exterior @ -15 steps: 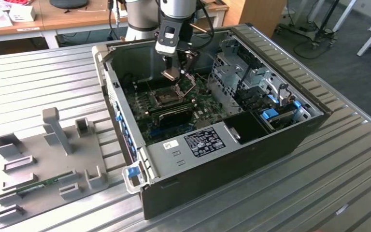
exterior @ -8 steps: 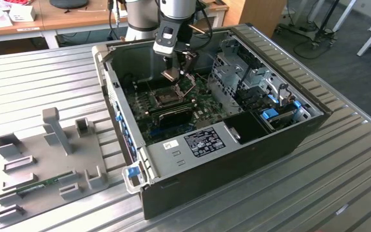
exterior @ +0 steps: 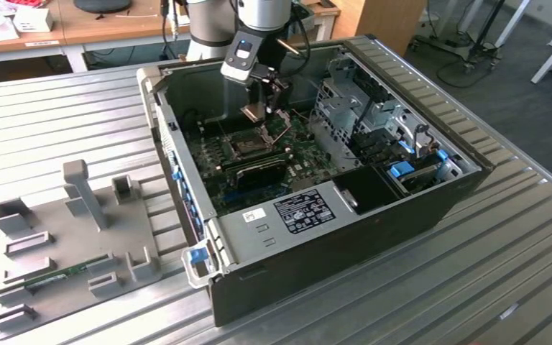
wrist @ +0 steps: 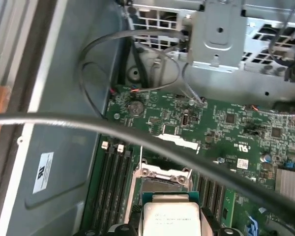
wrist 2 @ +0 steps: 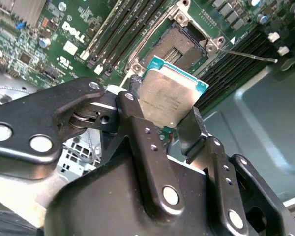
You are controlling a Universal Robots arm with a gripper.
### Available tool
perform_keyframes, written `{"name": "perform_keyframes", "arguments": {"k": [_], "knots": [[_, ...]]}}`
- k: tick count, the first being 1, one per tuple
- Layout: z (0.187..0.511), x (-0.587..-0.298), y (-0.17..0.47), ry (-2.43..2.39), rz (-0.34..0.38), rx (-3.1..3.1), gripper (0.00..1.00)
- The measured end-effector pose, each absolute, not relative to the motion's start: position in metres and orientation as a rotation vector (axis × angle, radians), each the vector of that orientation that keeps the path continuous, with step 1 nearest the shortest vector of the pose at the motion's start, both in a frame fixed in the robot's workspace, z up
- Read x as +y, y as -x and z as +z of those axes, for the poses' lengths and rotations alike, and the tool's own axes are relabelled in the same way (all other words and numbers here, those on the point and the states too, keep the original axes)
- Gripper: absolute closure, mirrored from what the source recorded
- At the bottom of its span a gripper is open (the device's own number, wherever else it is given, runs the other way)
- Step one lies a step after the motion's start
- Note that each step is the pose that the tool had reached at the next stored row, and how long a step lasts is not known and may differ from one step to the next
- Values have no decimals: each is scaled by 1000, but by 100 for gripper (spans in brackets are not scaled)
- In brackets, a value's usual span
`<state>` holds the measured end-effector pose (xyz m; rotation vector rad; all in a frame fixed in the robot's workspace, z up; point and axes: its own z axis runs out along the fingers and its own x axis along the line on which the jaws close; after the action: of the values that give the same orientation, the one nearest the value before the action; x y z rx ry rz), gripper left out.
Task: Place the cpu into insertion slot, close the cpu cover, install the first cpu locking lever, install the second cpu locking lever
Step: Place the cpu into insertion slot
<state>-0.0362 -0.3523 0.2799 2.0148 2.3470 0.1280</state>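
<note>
Standing by the bench, I'd say none of the four steps is finished. The gripper (wrist 2: 166, 115) hangs inside the open computer case (exterior: 372, 244), its jaws clamped on two opposite edges of the cpu (wrist 2: 169, 96). The cpu is held in the air over the green motherboard (exterior: 300, 154), near the socket (wrist 2: 179, 46) but clear of it. The socket lies bare, with nothing seated in it and no cover down over it. One thin locking lever (wrist 2: 246, 55) sticks out loose beside it. Seating the cpu, closing the cover and fastening both levers are all left to do.
</note>
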Motion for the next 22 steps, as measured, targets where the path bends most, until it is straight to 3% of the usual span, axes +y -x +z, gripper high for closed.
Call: {"name": "perform_keyframes", "arguments": {"k": [22], "knots": [[275, -346, 40, -2105, 125, 2262, 45]]}}
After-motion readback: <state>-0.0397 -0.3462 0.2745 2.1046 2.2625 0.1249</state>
